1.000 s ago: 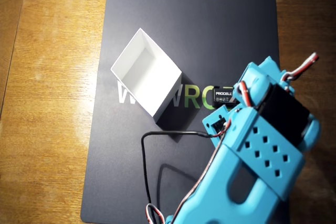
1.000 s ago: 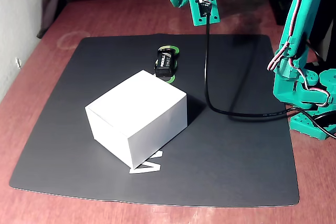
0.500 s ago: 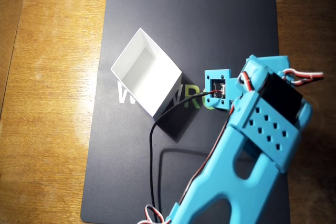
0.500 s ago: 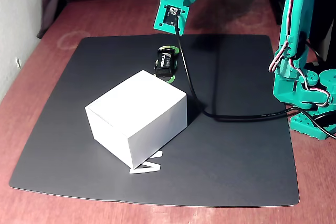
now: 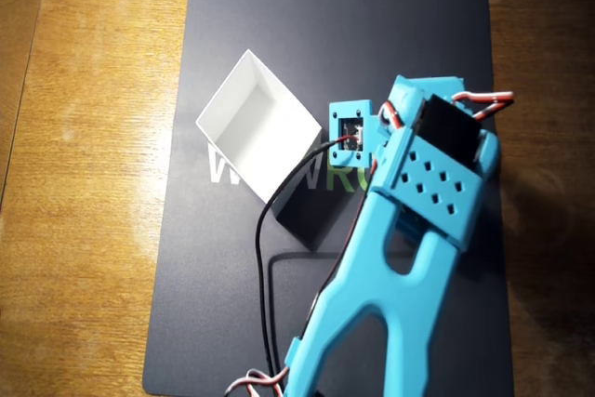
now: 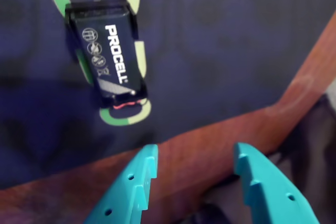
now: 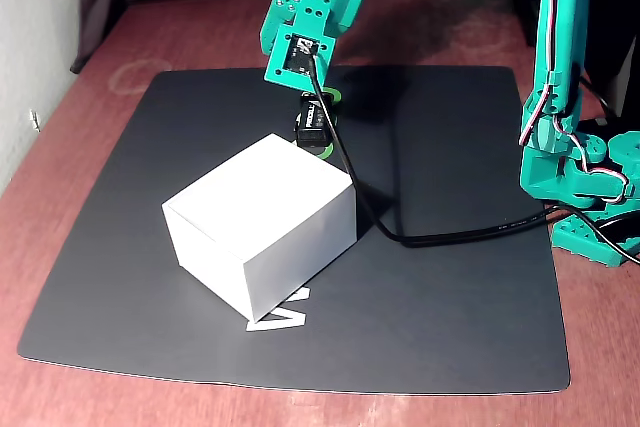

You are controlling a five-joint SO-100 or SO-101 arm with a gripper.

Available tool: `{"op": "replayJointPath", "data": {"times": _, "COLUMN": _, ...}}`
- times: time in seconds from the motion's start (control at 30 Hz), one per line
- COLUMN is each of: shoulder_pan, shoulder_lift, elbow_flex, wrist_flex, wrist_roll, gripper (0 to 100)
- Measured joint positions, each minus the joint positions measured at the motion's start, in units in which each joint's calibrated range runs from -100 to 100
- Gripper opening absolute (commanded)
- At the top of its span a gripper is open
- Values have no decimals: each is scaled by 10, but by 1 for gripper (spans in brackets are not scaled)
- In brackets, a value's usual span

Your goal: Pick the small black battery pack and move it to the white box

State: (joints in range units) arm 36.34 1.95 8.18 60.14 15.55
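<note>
The small black battery pack [image 6: 107, 59], marked PROCELL, lies flat on the dark mat over green lettering, at the upper left of the wrist view. In the fixed view it [image 7: 313, 129] lies just behind the white box [image 7: 260, 222]. My gripper [image 6: 195, 157] is open and empty, its two teal fingers [image 6: 139, 182] apart at the bottom of the wrist view. The battery is beyond them and to the left, not touched. In the overhead view the open-topped white box [image 5: 256, 123] sits left of the arm [image 5: 409, 202], which hides the battery and the fingers.
The black mat [image 7: 450, 297] lies on a wooden table [image 5: 84, 137]. A black cable [image 7: 450, 232] runs from the wrist camera [image 7: 295, 52] across the mat to the arm's base [image 7: 590, 187] at the right. The mat's edge [image 6: 220, 129] crosses just ahead of the fingertips.
</note>
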Motion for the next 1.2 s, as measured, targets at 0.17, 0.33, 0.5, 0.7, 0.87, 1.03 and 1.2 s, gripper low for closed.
{"op": "replayJointPath", "data": {"times": 0.17, "shoulder_pan": 0, "shoulder_lift": 20, "elbow_flex": 14, "wrist_flex": 0, "wrist_roll": -2, "gripper": 18}}
{"op": "replayJointPath", "data": {"times": 0.33, "shoulder_pan": 0, "shoulder_lift": 25, "elbow_flex": 42, "wrist_flex": -1, "wrist_roll": -2, "gripper": 18}}
{"op": "replayJointPath", "data": {"times": 0.5, "shoulder_pan": 0, "shoulder_lift": 25, "elbow_flex": 64, "wrist_flex": -3, "wrist_roll": -2, "gripper": 19}}
{"op": "replayJointPath", "data": {"times": 0.7, "shoulder_pan": -12, "shoulder_lift": 62, "elbow_flex": 71, "wrist_flex": -29, "wrist_roll": -2, "gripper": 19}}
{"op": "replayJointPath", "data": {"times": 0.87, "shoulder_pan": -14, "shoulder_lift": 82, "elbow_flex": 72, "wrist_flex": -58, "wrist_roll": -2, "gripper": 19}}
{"op": "replayJointPath", "data": {"times": 1.03, "shoulder_pan": -14, "shoulder_lift": 85, "elbow_flex": 72, "wrist_flex": -62, "wrist_roll": -2, "gripper": 19}}
{"op": "replayJointPath", "data": {"times": 1.2, "shoulder_pan": -12, "shoulder_lift": 85, "elbow_flex": 72, "wrist_flex": -61, "wrist_roll": -2, "gripper": 19}}
